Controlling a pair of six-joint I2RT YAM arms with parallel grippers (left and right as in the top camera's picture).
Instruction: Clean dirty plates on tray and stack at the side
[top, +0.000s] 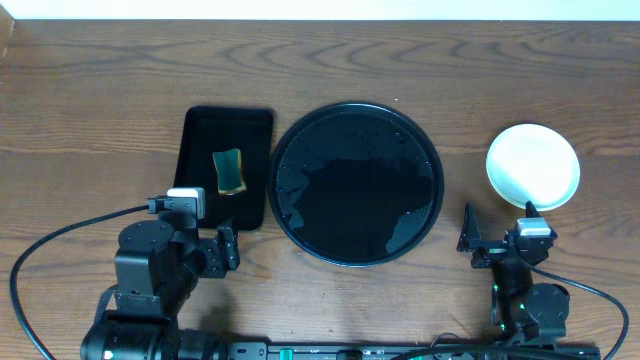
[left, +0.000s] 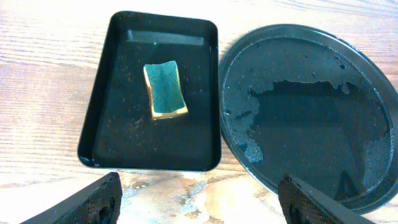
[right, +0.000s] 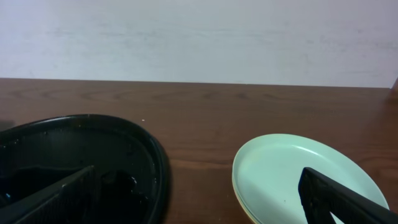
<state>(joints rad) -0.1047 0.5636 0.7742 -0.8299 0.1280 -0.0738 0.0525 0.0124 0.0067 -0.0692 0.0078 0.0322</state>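
No plate is seen on the round black tray (top: 352, 200); only a wet film and droplets are shown on its floor. The plates (top: 533, 166) are stacked on the surface (top: 100, 100) to the right of the tray, well apart from its rim. In the right wrist view a pale blue-green plate is seen on top with a pale yellow edge beneath it; whether 3 are in the pile cannot be told. The top plate is shown clean. The sponge (left: 165, 90) is laid in the rectangular tray (left: 115, 130), just beside the round tray on its left.

The left fingers (left: 93, 202) are spread wide near the front edge of the rectangular tray, and nothing is held. The right fingers (right: 59, 193) are likewise spread wide and empty, raised well above the table in front of the gap between tray and stack.

The task is judged to be at its end: cleaning and stacking appear done. No further grasp is thought to be called for; at most, both arms would be drawn clear and the stack left undisturbed.
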